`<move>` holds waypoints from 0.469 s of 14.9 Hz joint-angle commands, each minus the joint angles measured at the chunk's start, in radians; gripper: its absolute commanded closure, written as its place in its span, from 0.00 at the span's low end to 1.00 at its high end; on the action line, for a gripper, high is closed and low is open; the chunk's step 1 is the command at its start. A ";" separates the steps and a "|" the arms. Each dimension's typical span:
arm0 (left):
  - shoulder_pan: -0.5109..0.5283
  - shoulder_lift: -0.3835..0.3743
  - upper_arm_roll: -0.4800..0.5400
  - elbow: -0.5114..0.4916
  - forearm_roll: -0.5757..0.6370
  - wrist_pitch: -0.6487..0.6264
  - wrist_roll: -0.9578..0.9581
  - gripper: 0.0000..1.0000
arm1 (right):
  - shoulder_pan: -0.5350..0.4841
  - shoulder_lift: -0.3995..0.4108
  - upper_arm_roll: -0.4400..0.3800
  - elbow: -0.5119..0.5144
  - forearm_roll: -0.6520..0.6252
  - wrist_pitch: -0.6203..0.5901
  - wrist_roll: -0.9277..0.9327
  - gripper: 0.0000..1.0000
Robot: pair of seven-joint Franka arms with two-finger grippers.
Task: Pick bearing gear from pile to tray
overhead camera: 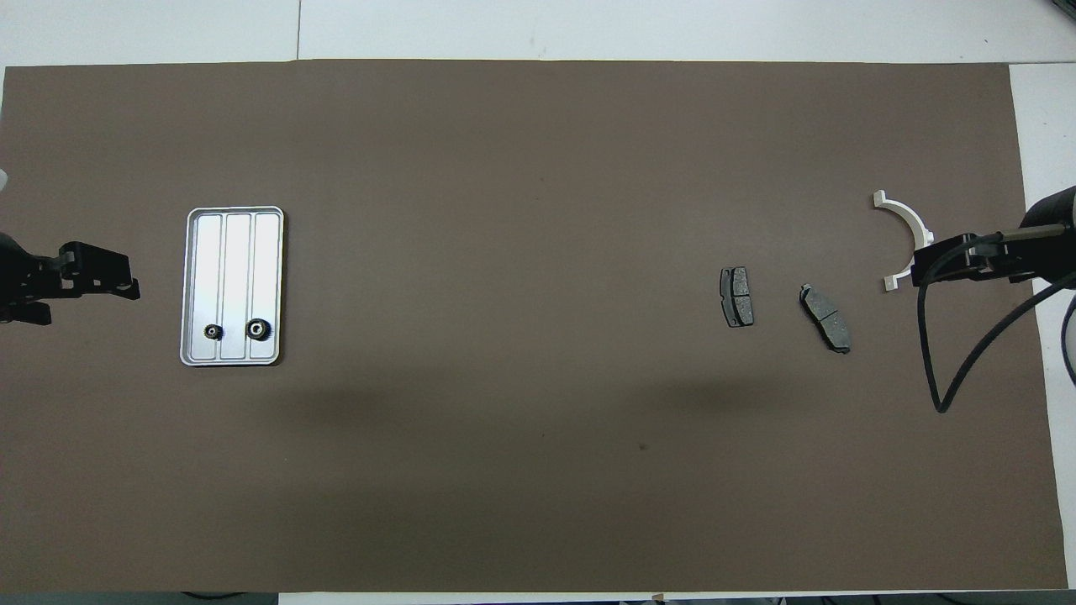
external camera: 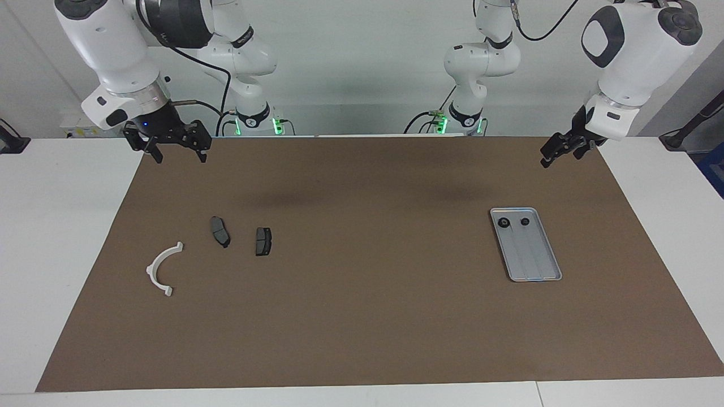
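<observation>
The silver tray [external camera: 536,265] [overhead camera: 234,252] lies toward the left arm's end of the table. Two small black round gears [external camera: 503,224] [overhead camera: 258,328] sit in its end nearer to the robots. The pile lies toward the right arm's end: a white half-ring bracket [external camera: 160,269] [overhead camera: 909,225] and two dark brake pads [external camera: 220,232] [overhead camera: 737,297]. My right gripper [external camera: 176,148] [overhead camera: 962,259] is open and empty, raised over the mat's edge near the bracket. My left gripper [external camera: 560,157] [overhead camera: 84,290] is open and empty, raised over the mat beside the tray.
A brown mat [external camera: 362,316] covers most of the white table [external camera: 62,237]. The second brake pad [external camera: 263,241] [overhead camera: 825,318] lies beside the first. A black cable [overhead camera: 967,361] hangs from the right arm.
</observation>
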 commanded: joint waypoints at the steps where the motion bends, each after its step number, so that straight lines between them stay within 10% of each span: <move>1: 0.010 -0.017 -0.007 -0.026 0.016 0.045 0.012 0.00 | -0.010 -0.018 0.002 -0.019 0.019 0.007 -0.003 0.00; 7: 0.016 0.023 -0.020 0.006 0.064 0.035 0.082 0.00 | -0.010 -0.018 0.002 -0.020 0.019 0.007 -0.003 0.00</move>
